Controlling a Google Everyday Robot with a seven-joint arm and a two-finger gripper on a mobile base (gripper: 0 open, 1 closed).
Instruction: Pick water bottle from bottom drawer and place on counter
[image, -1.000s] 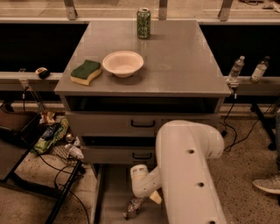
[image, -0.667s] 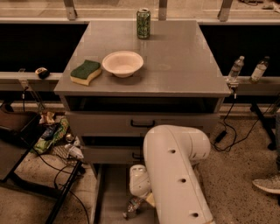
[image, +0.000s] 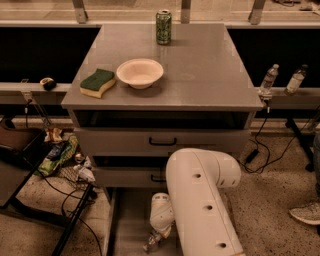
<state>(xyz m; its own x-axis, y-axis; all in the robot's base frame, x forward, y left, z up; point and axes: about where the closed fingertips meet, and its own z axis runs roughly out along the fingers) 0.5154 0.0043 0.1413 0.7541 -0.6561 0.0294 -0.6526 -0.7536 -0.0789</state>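
The small clear crinkled plastic water bottle (image: 152, 243) lies low in the wide grey metal bottom drawer (image: 127, 220), which is pulled out at floor level at the lower edge of the view. The end effector (image: 156, 235) is down in that drawer right at the bottle, below the rounded white wrist; whether it is clenched, released or grasping the bottle cannot be told, since the wrist hides it. The bulky white robot arm (image: 200, 200) rises in front of the cabinet and covers the drawer's right side. Above are two closed grey drawers with black handles (image: 162, 141). On top, the broad smooth grey bench (image: 210, 65) carries a shallow cream bowl (image: 140, 73), a green-and-yellow sponge (image: 98, 82) just beside it at the front left, and a green drink can (image: 163, 27) upright at the far edge. Two smooth clear bottles (image: 269, 78) stand on a ledge to the right.
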